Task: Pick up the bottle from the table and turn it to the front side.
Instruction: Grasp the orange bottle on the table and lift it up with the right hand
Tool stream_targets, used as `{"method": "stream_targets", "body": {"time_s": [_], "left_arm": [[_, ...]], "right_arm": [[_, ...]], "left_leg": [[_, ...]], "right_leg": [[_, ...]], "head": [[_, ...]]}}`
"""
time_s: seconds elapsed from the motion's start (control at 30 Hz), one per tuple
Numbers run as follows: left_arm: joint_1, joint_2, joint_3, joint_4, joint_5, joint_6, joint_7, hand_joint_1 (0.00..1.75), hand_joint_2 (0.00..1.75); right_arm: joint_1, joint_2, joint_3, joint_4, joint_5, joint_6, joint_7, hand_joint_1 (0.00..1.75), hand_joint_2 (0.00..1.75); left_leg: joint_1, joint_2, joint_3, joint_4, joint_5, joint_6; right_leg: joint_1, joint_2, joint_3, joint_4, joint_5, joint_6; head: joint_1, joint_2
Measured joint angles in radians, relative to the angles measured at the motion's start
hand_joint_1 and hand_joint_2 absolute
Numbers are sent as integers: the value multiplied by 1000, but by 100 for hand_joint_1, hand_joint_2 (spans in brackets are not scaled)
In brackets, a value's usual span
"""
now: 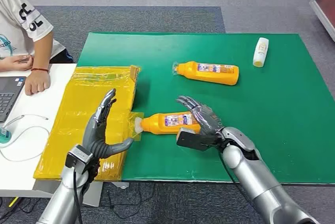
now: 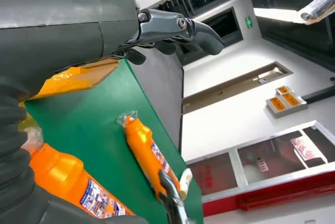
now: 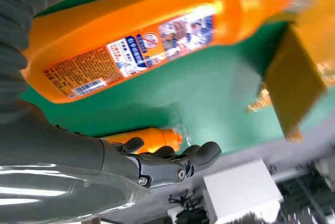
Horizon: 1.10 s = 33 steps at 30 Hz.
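Observation:
An orange bottle (image 1: 166, 122) (image 3: 158, 41) (image 2: 75, 182) lies on its side on the green mat (image 1: 276, 119), its cap pointing left towards the yellow box and a printed label facing up. My right hand (image 1: 199, 119) (image 3: 169, 164) is at the bottle's base end. Its fingers are spread out over the bottle and not wrapped around it. My left hand (image 1: 103, 130) (image 2: 178, 28) hovers open over the yellow box (image 1: 79, 124) just left of the cap, holding nothing.
A second orange bottle (image 1: 207, 72) (image 2: 148, 156) (image 3: 154, 137) lies farther back on the mat. A small white bottle (image 1: 260, 52) lies at the back right. At the left, a person's arms (image 1: 37, 75) rest on a white table by a laptop (image 1: 10, 96).

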Motion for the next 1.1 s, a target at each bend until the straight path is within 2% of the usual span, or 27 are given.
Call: {"method": "stream_targets", "body": {"time_s": [0.23,0.6,1.0,1.1], "left_arm": [[-12,0,-14,25,7,2,-2,0,175],[-15,5,-18,47,9,2,-2,0,175],[-20,10,-22,62,20,2,-4,0,175],[-23,13,-22,68,23,2,-5,0,175]], "right_arm": [[-108,-21,102,109,16,6,31,0,175],[-158,-34,173,187,20,16,55,0,175],[-292,-40,304,311,36,183,115,0,175],[-314,-40,330,343,31,195,118,0,175]], "left_leg": [[0,0,0,0,0,0],[0,0,-1,0,0,0],[0,0,0,0,1,0],[0,0,0,0,0,0]], "right_leg": [[0,0,0,0,0,0],[0,0,-1,0,0,0],[0,0,0,0,0,0],[0,0,0,0,0,0]], "head": [[0,0],[0,0],[0,0],[0,0]]}}
